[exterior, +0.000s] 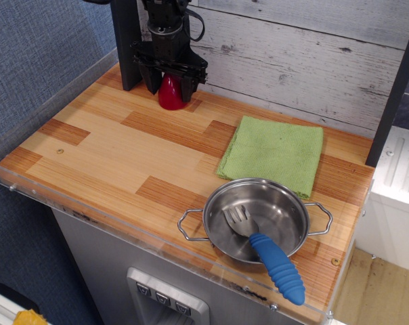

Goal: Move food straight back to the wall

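Observation:
The food (171, 97), a small glossy dark-red cone, stands base down on the wooden counter (110, 156) at the back left, close to the grey plank wall (292, 54). My black gripper (170, 87) hangs at a slight tilt over it. Its fingers (152, 80) straddle the cone's upper part and stand slightly apart from its sides, so the gripper looks open. The cone's tip is hidden between the fingers.
A green cloth (273, 154) lies at the back right. A steel pan (257, 218) with a blue-handled fork (277, 268) sits at the front right. A dark upright post (125, 40) stands left of the gripper. A clear rim edges the counter.

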`<state>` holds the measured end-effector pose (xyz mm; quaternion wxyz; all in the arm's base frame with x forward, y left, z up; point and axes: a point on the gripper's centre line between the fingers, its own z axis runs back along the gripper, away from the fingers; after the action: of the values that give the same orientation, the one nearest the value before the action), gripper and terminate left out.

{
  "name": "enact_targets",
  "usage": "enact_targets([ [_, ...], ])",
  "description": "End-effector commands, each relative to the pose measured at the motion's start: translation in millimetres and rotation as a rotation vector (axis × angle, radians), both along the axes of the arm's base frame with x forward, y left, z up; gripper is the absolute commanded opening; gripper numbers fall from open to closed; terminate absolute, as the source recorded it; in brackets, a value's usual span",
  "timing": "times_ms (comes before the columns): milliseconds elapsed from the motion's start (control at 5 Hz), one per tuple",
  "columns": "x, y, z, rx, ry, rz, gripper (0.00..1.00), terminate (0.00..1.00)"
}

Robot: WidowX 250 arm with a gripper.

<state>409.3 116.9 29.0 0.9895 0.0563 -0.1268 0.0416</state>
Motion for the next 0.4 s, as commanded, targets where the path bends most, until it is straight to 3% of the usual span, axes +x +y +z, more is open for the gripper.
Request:
enact_targets([
  [0, 1.2, -0.1, 33.6, 0.032, -0.130, 0.014, 1.00, 0.00],
  [200, -1.5, 1.3, 49.2, 0.053, -0.155, 0.015, 1.00, 0.00],
])
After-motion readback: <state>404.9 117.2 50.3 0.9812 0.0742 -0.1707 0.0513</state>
